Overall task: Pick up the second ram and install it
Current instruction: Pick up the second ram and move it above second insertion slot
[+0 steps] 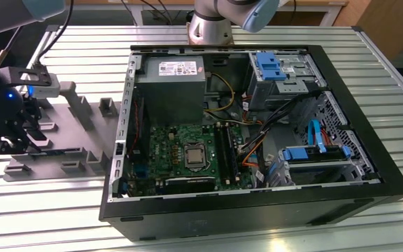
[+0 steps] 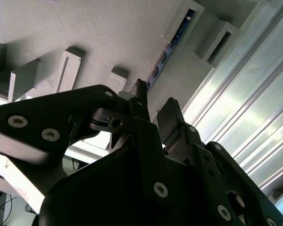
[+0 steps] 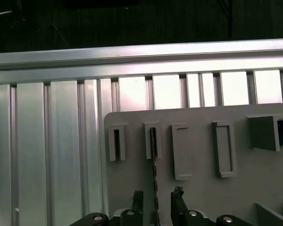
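The second ram (image 3: 154,162) stands on edge in a slotted grey holder block (image 3: 152,140) on the grey holder plate (image 3: 203,188). It is a thin bluish-green strip (image 2: 172,42) running toward my fingers. My gripper (image 3: 156,201) is open and straddles the near end of the stick, one black fingertip (image 3: 137,200) on each side with a gap to the board. In the second wrist view the gripper (image 2: 154,101) sits just short of the stick's end. In the exterior view the gripper (image 1: 9,140) hangs low over the plate (image 1: 69,131) at that view's left.
An open black computer case (image 1: 369,173) lies in the middle of the slatted aluminium table (image 1: 48,210). Inside are the green motherboard (image 1: 180,152), its long black memory slots (image 1: 226,149), a grey power supply (image 1: 170,84) and orange cables (image 1: 254,149). Other grey blocks (image 3: 224,148) stand on the plate.
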`<action>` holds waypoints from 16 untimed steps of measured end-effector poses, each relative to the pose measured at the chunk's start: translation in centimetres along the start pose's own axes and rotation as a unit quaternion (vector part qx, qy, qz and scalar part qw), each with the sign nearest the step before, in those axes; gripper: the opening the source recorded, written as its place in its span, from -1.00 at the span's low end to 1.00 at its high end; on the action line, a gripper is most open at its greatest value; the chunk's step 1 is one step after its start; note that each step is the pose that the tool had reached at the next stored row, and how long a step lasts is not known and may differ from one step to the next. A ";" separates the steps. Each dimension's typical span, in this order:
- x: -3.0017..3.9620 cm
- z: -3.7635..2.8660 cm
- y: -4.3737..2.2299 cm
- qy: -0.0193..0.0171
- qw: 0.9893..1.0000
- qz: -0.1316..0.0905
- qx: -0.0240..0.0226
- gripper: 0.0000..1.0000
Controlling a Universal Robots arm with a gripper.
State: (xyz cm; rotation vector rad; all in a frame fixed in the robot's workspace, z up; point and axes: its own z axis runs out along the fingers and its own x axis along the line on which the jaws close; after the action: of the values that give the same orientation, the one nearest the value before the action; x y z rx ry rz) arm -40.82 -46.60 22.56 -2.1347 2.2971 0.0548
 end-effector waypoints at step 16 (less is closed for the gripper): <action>0.02 0.74 -0.01 0.000 1.000 0.000 -0.002 -0.27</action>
State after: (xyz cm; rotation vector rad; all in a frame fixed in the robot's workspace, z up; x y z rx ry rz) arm -40.83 -46.59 21.82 -2.1363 2.2991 0.0588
